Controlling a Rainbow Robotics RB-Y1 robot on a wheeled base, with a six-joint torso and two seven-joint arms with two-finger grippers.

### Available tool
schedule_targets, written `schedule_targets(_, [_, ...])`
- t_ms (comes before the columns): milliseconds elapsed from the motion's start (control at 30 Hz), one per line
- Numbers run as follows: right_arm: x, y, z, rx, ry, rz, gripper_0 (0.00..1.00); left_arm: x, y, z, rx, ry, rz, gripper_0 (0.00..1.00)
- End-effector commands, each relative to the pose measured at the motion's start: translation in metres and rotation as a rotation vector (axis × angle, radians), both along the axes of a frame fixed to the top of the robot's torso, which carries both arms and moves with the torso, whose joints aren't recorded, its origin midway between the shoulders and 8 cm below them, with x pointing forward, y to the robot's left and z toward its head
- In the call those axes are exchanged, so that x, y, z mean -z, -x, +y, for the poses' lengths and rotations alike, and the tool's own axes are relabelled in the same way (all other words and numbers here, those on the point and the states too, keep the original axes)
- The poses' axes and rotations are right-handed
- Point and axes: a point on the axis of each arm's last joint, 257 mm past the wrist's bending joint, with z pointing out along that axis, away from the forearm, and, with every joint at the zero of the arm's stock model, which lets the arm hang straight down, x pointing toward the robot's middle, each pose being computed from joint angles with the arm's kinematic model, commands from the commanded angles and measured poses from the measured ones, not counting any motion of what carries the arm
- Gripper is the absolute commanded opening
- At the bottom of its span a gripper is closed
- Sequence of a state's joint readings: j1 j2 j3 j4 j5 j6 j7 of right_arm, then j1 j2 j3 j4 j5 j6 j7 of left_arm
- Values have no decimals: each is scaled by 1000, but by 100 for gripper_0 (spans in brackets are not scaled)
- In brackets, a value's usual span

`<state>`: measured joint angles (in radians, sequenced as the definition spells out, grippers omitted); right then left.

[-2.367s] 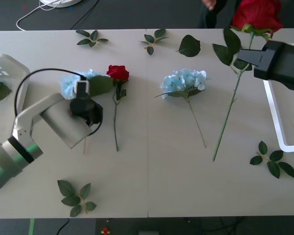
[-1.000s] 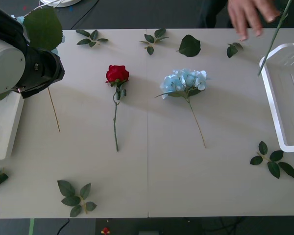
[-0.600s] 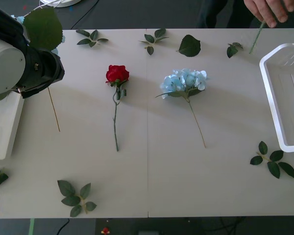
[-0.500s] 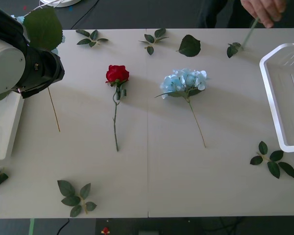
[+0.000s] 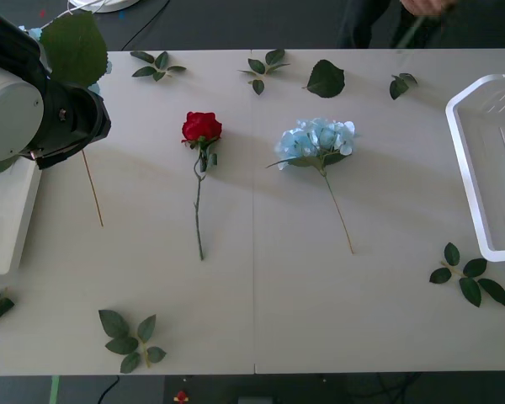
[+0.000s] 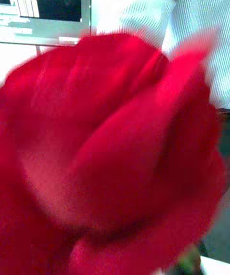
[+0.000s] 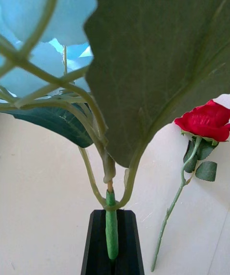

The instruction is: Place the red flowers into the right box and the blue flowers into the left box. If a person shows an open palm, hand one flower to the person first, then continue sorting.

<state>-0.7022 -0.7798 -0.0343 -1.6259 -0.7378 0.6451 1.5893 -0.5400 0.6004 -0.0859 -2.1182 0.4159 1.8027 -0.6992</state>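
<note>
Pale tabletop point(image 5: 261, 320) fills the frame, loose leaf sprigs point(image 5: 132, 337) scattered along its edges. At far left the left arm point(image 5: 34, 109) hangs over the cream left box point(image 5: 4, 236), its left gripper point(image 7: 111, 244) clamped on a blue flower's point(image 7: 28, 25) stem, broad leaf point(image 5: 74, 46) raised at upper left. At the right edge sits the white right box point(image 5: 467, 181). Centre, a second blue flower point(image 5: 318, 139) lies beside a red rose point(image 5: 202, 128), apart, stems pointing down-frame. Another rose head point(image 6: 110, 160) sits close against the right wrist camera; whether the right gripper's fingers are together or apart cannot be told.
</note>
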Motion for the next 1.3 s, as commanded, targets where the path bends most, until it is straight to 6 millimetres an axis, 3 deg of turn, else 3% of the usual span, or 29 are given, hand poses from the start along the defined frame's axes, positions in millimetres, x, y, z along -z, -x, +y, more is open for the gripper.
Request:
schedule_targets(33, [-35, 5, 25, -49, -34, -63, 100, -23, -2, 6, 18, -43, -44, 0])
schedule_targets(433, [-25, 13, 25, -66, -42, -48, 100, -23, -2, 6, 18, -43, -44, 0])
schedule_targets(600, [-13, 28, 24, -77, -28, -5, 100, -23, -2, 6, 18, -43, -44, 0])
schedule_targets(667, [-8, 38, 23, -80, -18, 25, 100, -9, 1, 4, 19, -41, -17, 0])
schedule_targets(833, [12, 62, 22, -81, -7, 123, 100, -24, -5, 6, 13, -45, -58, 0])
schedule_targets(933, [33, 78, 28, -91, -9, 205, 100, -36, -7, 7, 19, -19, -73, 0])
schedule_targets(1067, [77, 106, 33, -108, -6, 352, 100, -62, -9, 16, 30, -2, -110, 0])
schedule_targets(1167, [127, 133, 38, -136, -19, 526, 100, -86, -7, 48, 28, -61, -136, 0])
schedule_targets(1300, [174, 163, 43, -168, -9, 661, 100, -112, 0, 90, 25, -125, -157, 0])
